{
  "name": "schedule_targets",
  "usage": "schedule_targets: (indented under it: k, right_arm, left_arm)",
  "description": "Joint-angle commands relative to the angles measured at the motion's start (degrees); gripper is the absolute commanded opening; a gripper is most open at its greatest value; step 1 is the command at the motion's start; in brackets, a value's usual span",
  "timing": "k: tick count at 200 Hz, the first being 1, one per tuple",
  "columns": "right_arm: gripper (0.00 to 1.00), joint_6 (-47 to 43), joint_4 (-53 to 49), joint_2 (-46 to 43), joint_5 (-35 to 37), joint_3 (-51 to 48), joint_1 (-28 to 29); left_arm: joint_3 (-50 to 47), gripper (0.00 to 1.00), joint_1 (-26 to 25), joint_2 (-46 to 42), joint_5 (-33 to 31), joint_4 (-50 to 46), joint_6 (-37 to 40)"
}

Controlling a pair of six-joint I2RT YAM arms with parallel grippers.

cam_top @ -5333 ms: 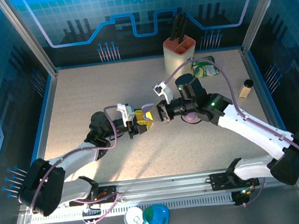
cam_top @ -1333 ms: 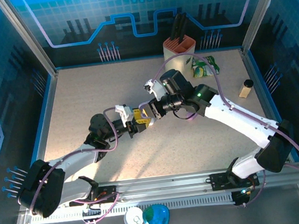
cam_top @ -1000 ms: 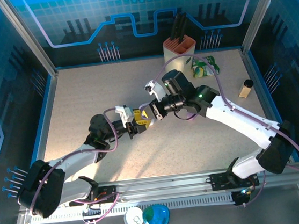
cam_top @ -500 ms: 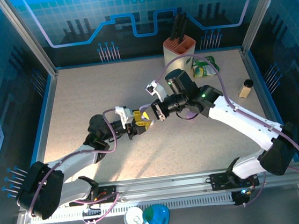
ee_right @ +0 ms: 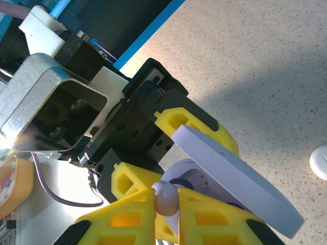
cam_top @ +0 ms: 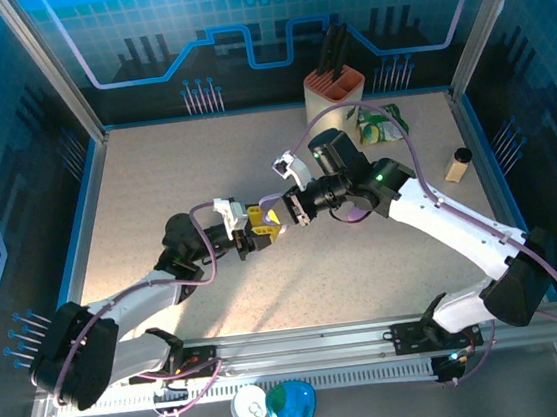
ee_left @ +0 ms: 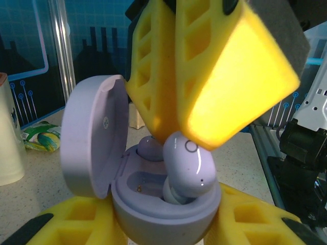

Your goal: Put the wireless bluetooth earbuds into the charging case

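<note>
Two arms meet mid-table: left gripper [cam_top: 255, 239] clamped round the open lilac charging case [ee_left: 153, 217], right gripper [ee_right: 165, 217] pinching an earbud [ee_left: 186, 171] half into its socket. Best pushed straight down, stem aligned, then let go. Second earbud [ee_left: 149, 148] looks seated.

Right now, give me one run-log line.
left claw: shut on case | case: open | right claw: shut on bud | bud: partly in case slot, not yet released

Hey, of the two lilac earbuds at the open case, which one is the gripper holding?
The front earbud, pinched between the right gripper's yellow fingers, its lower end in the case. The other earbud sits behind it in the case, untouched.
</note>
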Motion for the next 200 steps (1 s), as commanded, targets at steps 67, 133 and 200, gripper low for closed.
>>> schedule_targets:
  k: [67, 133, 200]
  right_arm:
    - [0.30, -0.9, -4.2, 2.7, 6.7, 4.1, -0.6]
    - [0.38, -1.4, -2.8, 2.1, 5.8, 4.9, -0.6]
    - [0.48, -1.2, 6.2, -5.1, 0.1, 0.7, -0.8]
  left_arm:
    - [-1.1, 0.27, 0.5, -1.9, 2.1, 2.4, 1.3]
    - [-1.1, 0.27, 0.5, -1.6, 1.8, 2.4, 1.7]
    - [-1.4, 0.28, 0.9, 0.3, 1.4, 2.4, 4.2]
